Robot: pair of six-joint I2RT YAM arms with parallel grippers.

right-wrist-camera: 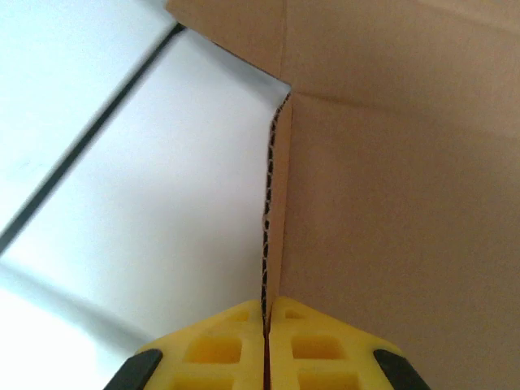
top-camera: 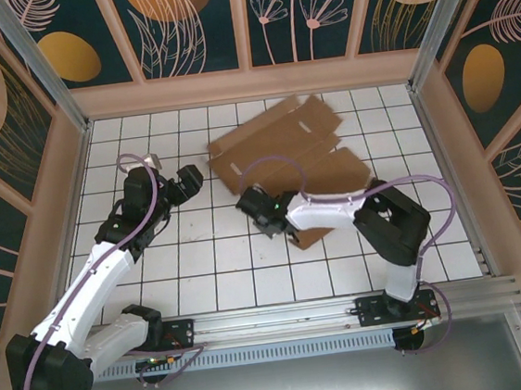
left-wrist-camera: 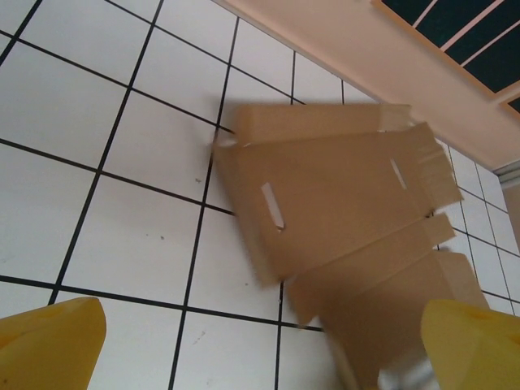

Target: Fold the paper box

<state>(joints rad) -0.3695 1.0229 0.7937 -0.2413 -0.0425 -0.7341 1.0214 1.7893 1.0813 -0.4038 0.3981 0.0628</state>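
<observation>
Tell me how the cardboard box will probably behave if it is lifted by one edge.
Probably light: the paper box is thin, single-wall corrugated sheet, as its edge in the right gripper shows. It likely bends at its crease lines and slits, so flaps may droop.

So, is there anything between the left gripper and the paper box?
Nothing visible. Only bare tiled floor lies between the open left gripper and the left edge of the paper box. The right gripper is shut on one cardboard edge of it.
</observation>
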